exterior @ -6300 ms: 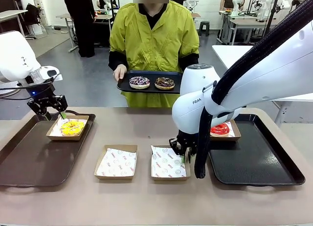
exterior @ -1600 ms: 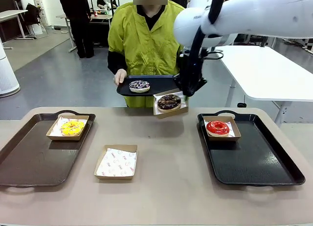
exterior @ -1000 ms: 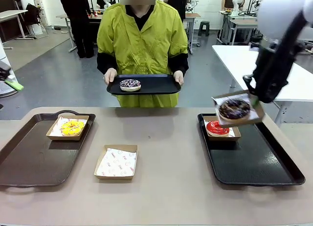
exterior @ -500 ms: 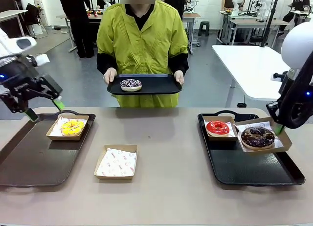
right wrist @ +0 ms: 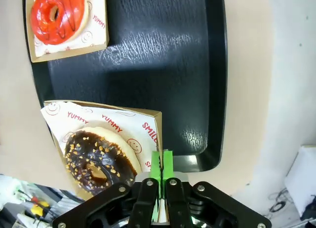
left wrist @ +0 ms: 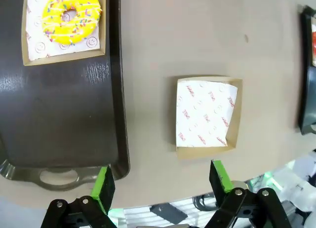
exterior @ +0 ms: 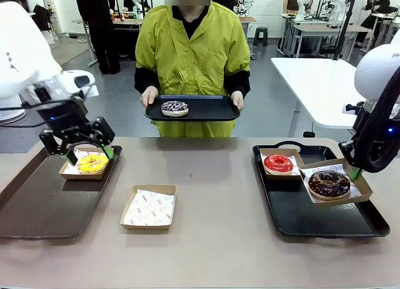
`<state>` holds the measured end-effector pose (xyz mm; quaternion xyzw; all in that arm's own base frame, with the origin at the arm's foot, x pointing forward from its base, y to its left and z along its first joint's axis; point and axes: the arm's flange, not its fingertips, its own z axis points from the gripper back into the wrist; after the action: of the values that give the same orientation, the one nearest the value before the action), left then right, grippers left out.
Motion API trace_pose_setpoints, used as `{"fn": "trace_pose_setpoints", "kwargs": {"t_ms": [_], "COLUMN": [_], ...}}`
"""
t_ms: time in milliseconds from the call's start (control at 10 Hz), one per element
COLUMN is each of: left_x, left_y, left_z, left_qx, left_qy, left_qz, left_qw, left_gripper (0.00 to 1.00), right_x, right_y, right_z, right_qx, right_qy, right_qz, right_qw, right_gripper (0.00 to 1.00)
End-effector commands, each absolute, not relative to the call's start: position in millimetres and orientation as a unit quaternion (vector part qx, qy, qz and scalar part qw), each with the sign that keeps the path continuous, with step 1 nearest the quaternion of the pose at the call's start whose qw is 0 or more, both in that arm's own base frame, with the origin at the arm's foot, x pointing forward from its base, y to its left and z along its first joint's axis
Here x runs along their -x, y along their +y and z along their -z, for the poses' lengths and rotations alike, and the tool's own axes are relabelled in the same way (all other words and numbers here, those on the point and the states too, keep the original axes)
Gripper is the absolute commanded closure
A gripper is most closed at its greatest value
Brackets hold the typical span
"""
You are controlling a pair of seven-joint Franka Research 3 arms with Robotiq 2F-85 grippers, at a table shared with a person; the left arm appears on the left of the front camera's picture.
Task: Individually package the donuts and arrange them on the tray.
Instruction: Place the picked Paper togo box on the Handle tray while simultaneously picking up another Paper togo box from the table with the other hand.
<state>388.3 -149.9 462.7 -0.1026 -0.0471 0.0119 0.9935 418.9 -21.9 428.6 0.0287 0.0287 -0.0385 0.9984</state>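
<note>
Right fingers are pinching the chocolate donut carton by its rim over the black tray; dropping it tilted is risking a spill. Left fingers are hanging spread.

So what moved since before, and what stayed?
The right gripper, shut on the brown cardboard box holding the chocolate ring donut, carried it from the table to the black tray. The open left gripper moved up and away from the yellow-iced donut. That donut, the glossy red donut, the empty paper-lined box and the purple-sprinkled donut stayed put.
</note>
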Motion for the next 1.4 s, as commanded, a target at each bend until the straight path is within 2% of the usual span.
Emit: {"fn": "trace_pose_setpoints", "kwargs": {"t_ms": [0, 400, 600, 700, 800, 1300], "left_x": [-386, -382, -382, -385, -381, -381], "left_y": [-175, -207, -217, -212, -211, -211], "left_z": [-432, -378, -358, -358, -365, -365], "left_qx": [0.059, 0.045, 0.049, 0.080, 0.057, 0.057], "left_qy": [-0.054, -0.031, -0.041, -0.048, -0.020, -0.020], "left_qz": [-0.021, -0.008, 0.001, 0.005, 0.009, 0.009], "left_qw": [0.997, 0.999, 0.998, 0.996, 0.998, 0.998], "left_gripper": [0.00, 0.00, 0.00, 0.00, 0.00, 0.00], "right_x": [-416, -416, -416, -416, -416, -416], "right_y": [-22, -22, -22, -22, -22, -22], "right_z": [-434, -434, -434, -434, -434, -434], "right_qx": [-0.029, -0.029, -0.029, -0.029, -0.029, -0.029], "right_qy": [0.027, 0.027, 0.027, 0.027, 0.027, 0.027], "right_qz": [0.039, 0.039, 0.039, 0.039, 0.039, 0.039], "right_qw": [0.998, 0.998, 0.998, 0.998, 0.998, 0.998], "right_gripper": [0.99, 0.99, 0.99, 0.99, 0.99, 0.99]}}
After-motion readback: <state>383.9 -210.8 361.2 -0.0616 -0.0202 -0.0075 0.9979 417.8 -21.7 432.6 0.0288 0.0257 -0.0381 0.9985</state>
